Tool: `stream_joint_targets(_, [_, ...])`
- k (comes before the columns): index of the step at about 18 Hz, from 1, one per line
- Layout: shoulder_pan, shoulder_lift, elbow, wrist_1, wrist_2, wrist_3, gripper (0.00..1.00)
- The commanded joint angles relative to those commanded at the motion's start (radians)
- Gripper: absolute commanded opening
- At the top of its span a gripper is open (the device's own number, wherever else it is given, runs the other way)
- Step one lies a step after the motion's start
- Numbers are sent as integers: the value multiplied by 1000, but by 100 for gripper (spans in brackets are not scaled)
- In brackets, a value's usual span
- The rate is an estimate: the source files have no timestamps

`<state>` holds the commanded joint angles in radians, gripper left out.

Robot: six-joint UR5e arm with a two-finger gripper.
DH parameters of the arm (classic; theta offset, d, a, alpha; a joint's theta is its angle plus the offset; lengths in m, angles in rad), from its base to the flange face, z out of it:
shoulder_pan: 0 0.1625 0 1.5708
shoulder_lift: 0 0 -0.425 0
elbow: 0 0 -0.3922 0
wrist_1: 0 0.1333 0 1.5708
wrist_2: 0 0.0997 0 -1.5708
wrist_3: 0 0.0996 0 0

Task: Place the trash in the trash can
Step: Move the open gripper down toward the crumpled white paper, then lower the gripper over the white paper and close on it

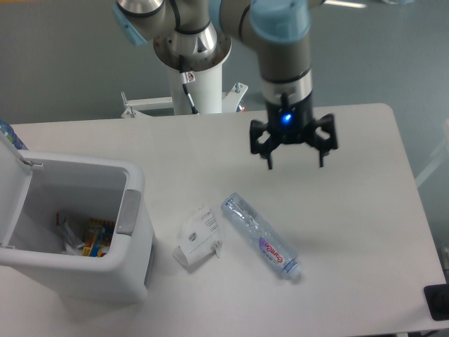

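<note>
Fixed camera, reading from the left: standing at the left edge of the table [365,210], the trash can [133,210], lid hinged up and back, mouth open, already holding a few coloured wrappers at the bottom. Lying just right of it, apart from its wall, the crumpled white carton [198,237], tilted on one edge. Lying next along, near the carton but not touching it, the clear water bottle [261,236], flat on its side, running diagonally with the capped end pointing toward the lower right and the purple-pink label near that end. Hovering above and a little right of the bottle, clear of the tabletop, the gripper [295,160], fingers spread wide apart, gripping nothing, blue light glowing on the wrist. Judging the step in hand as the approach to a first pick, most likely the bottle. For doing it well: turning the wrist so the fingers straddle the bottle across its narrow width rather than along its length; centring over the mid-body, where the clear plastic is roundest; descending straight down; closing gently, since thin plastic is liable to crush or squirt sideways; lifting high enough to clear the bin rim before moving left.
</note>
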<state>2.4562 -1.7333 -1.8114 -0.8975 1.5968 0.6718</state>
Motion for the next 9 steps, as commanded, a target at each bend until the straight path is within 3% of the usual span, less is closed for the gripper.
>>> stream_joint_targets(2, [-26, -24, -38, 8, 0, 18, 100])
stream_joint_targets(6, [-118, -109, -43, 18, -5, 32, 100])
stream_joint_targets(9, [-164, -160, -43, 58, -27, 22, 100])
